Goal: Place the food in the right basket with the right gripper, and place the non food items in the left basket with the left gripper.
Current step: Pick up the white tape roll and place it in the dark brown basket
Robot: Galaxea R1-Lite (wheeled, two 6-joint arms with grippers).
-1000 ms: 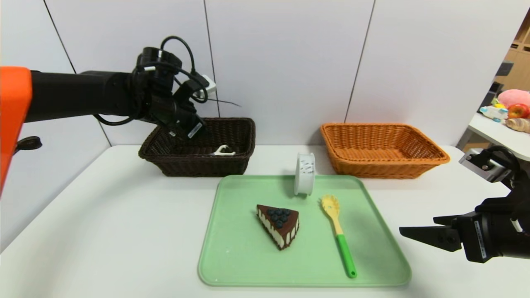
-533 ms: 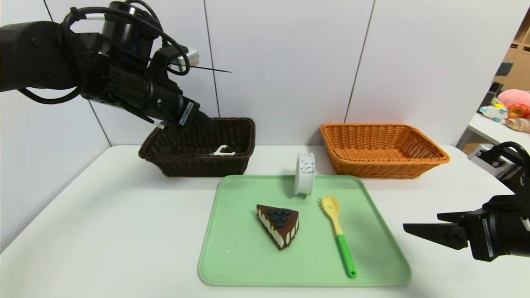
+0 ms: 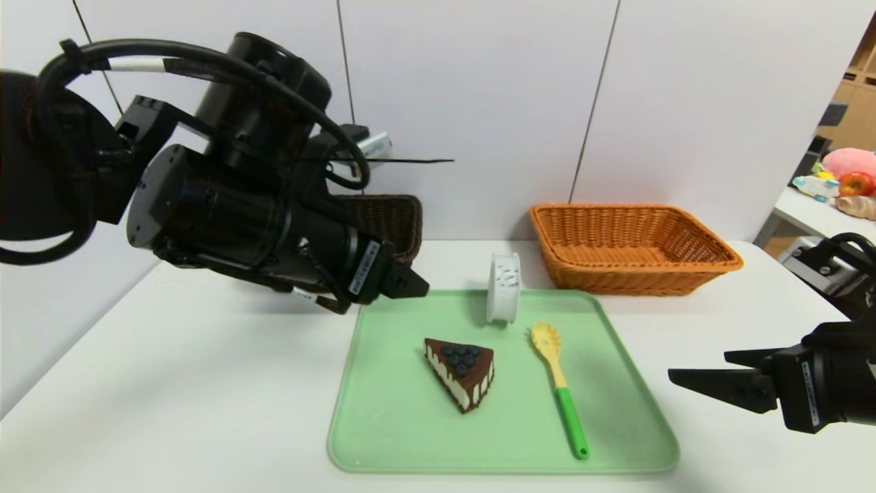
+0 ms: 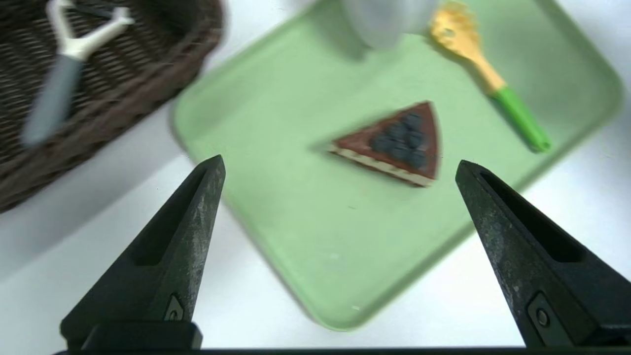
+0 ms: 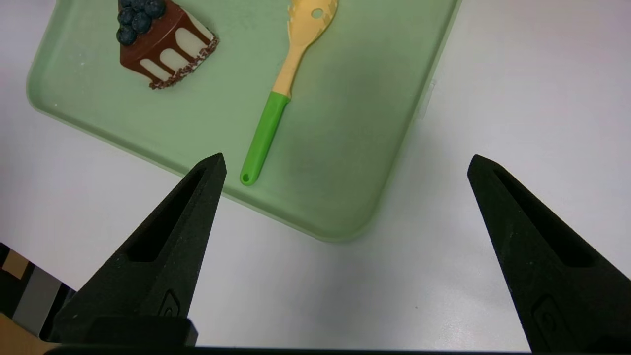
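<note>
1. Tray (image 3: pixel 383 438): one, the clock's centre, twelve towards the wall.
2. Baskets: two; orange basket (image 3: pixel 633 279) at one o'clock, dark basket (image 4: pixel 162 79) at ten, holding one grey-handled tool (image 4: pixel 52 101).
3. Grippers: two, fingers spread wide, gripping nothing; left gripper (image 4: pixel 340 160) above the tray's ten-o'clock edge, right gripper (image 5: pixel 347 157) idle outside its three-o'clock rim.
4. Pasta spoon (image 3: pixel 562 397): one, at three o'clock on the tray; probably light, stiff, slick-handled. Pinch across the shaft near its middle.
5. Cake slice (image 3: pixel 460 375): one, just towards nine from centre; likely light, perhaps soft. Grip gently low on its sides, sparing the berries.
6. White round item (image 3: pixel 504 289): one, on edge at twelve; likely light, stiff, ready to roll. Straddle its narrow width.
</note>
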